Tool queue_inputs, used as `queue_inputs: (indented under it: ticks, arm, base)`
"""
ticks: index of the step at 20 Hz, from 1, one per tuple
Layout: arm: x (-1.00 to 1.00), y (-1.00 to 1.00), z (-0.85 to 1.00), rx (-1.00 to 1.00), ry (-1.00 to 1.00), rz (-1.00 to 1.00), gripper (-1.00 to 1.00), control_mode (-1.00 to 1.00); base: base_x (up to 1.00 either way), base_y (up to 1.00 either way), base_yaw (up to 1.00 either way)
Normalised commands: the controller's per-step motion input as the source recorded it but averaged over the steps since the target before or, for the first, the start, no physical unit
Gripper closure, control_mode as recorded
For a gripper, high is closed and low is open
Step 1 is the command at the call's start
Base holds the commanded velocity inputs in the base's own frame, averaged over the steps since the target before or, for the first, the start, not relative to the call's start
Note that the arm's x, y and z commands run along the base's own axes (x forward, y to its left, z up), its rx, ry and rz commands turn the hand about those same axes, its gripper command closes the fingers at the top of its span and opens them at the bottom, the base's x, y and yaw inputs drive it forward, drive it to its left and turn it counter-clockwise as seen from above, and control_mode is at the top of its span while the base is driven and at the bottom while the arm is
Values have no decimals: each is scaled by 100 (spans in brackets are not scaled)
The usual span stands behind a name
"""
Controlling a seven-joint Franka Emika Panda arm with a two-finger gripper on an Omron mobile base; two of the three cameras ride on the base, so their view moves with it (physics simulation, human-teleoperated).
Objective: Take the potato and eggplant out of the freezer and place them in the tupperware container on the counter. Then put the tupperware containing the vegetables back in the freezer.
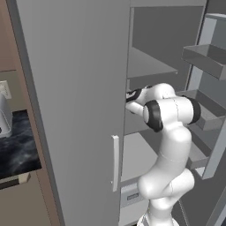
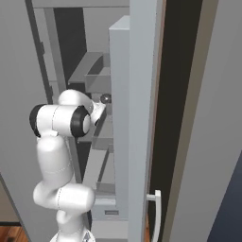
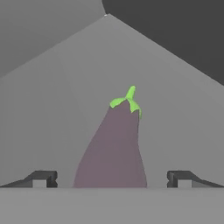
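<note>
In the hand view a dull purple eggplant (image 3: pixel 114 148) with a green stem lies on a grey freezer shelf (image 3: pixel 52 109), stem pointing away. My gripper (image 3: pixel 112 179) is open, its two dark fingertips (image 3: pixel 41 178) wide apart on either side of the eggplant's near end, not touching it. In the base views the white arm reaches into the open freezer (image 1: pixel 150 66) at mid-shelf height, the hand (image 1: pixel 133 95) tucked behind the grey door (image 1: pixel 75 101). The potato and the tupperware container are out of view.
The freezer door with its white bar handle (image 1: pixel 115 162) stands open to the right of the arm. Door-side bins (image 1: pixel 205 57) are at the right. A strip of black counter (image 1: pixel 15 148) with a white appliance (image 1: pixel 4 115) lies at far left.
</note>
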Motion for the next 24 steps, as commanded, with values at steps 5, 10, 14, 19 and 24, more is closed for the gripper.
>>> queue_inputs:
  ticks: [5, 10, 14, 19, 24]
  arm:
    - [27, 0, -20, 2, 1, 0, -100, -100]
    - [27, 0, -21, 1, 2, 0, -100, -100]
    - [27, 0, -24, 0, 3, 0, 100, -100]
    - [20, 0, -29, 0, 4, 0, 100, -100]
    - [0, 0, -30, 0, 2, 0, 100, -100]
  base:
    - [0, 0, 0]
    - [0, 0, 0]
    - [0, 0, 0]
    - [0, 0, 0]
    - [0, 0, 0]
